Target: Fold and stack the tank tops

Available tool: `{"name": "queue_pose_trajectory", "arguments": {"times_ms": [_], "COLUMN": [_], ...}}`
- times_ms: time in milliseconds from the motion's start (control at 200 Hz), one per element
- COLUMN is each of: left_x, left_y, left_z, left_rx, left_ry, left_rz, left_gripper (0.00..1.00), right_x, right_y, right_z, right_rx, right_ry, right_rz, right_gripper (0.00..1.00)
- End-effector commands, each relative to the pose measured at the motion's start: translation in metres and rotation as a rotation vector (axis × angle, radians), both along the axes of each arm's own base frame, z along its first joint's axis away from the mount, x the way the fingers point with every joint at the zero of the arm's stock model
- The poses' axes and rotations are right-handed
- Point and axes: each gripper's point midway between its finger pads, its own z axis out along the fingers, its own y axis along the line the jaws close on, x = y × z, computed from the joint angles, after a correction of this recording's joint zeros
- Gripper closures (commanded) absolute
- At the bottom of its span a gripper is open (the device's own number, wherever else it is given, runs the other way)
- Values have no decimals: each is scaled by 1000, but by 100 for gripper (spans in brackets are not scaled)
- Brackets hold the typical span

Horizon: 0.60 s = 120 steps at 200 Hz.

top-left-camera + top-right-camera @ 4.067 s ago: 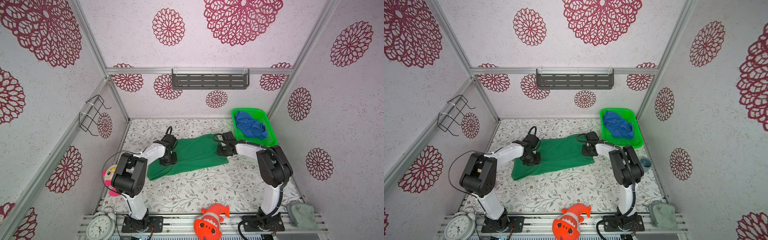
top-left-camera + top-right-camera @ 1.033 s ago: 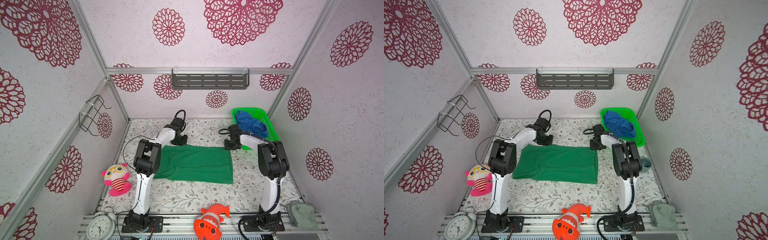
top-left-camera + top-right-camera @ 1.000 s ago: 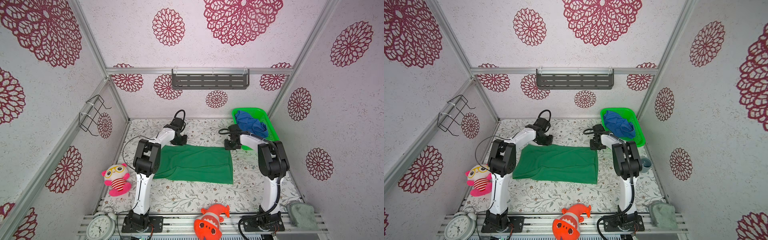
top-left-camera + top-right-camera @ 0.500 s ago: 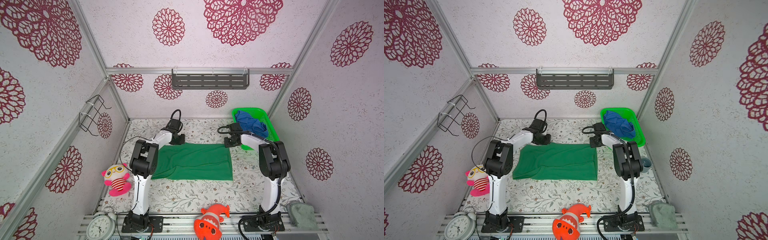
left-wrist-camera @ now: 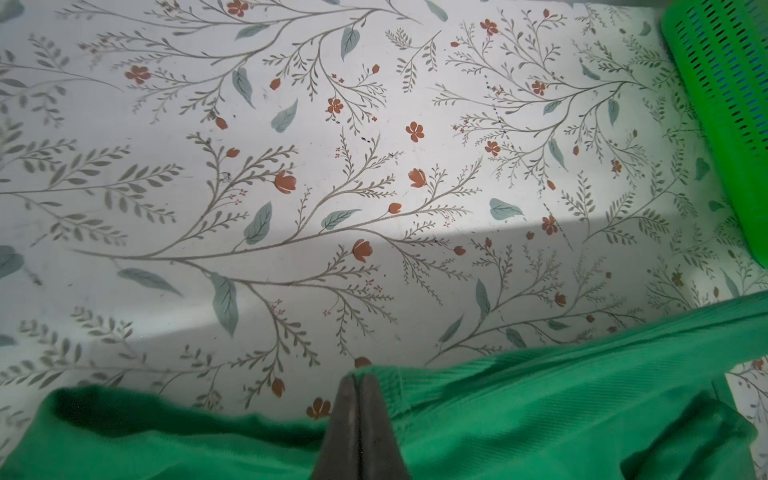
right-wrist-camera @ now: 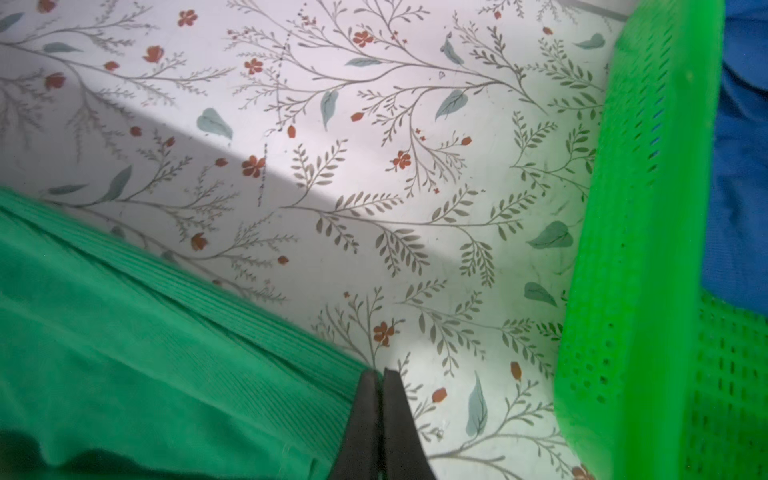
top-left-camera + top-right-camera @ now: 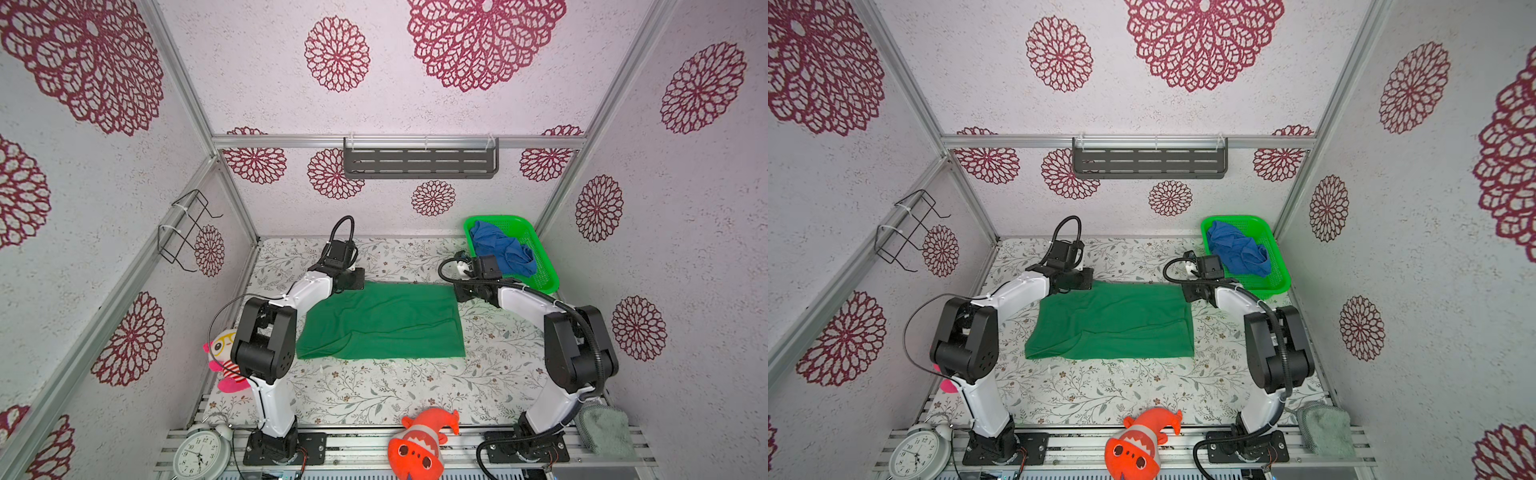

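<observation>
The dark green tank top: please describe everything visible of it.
The dark green tank top is soft knit cloth with a ribbed hem. It is a rough rectangle, its near part on the flowered table and its far edge lifted, with a long crease across it. The left gripper and the right gripper, both shut, pinch its two far corners.

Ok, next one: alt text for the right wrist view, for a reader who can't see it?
The right gripper, fingers pressed shut, pinches the ribbed corner of the green tank top, which spreads away over the floral-patterned table. Beside it stands the bright green mesh basket with the blue tank top inside.
</observation>
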Motion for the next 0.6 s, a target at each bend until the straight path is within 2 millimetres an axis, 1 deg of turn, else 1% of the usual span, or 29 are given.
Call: {"name": "queue_pose_trajectory", "arguments": {"times_ms": [0,100,335,475,595], "left_x": [-14,-36,-87,-117,-140], "left_y": [2,0,10,12,20], "left_z": [8,-1,-27,-40,-50], "left_rx": [34,57,54,38,21], "left_ry": [-45,-21,28,52,65], "left_rz": [10,22,151,205,281], "left_gripper": [100,100,100,100,100], "right_x": [-11,-30,-75,-100,-121], "right_y": [-1,0,-2,-3,-6], "right_z": [19,18,11,1,-12], "right_rx": [23,38,54,76,94], "right_ry": [-78,-73,-48,-11,36], "right_rz": [24,31,24,4,-38], "right_gripper": [100,100,100,100,100]}}
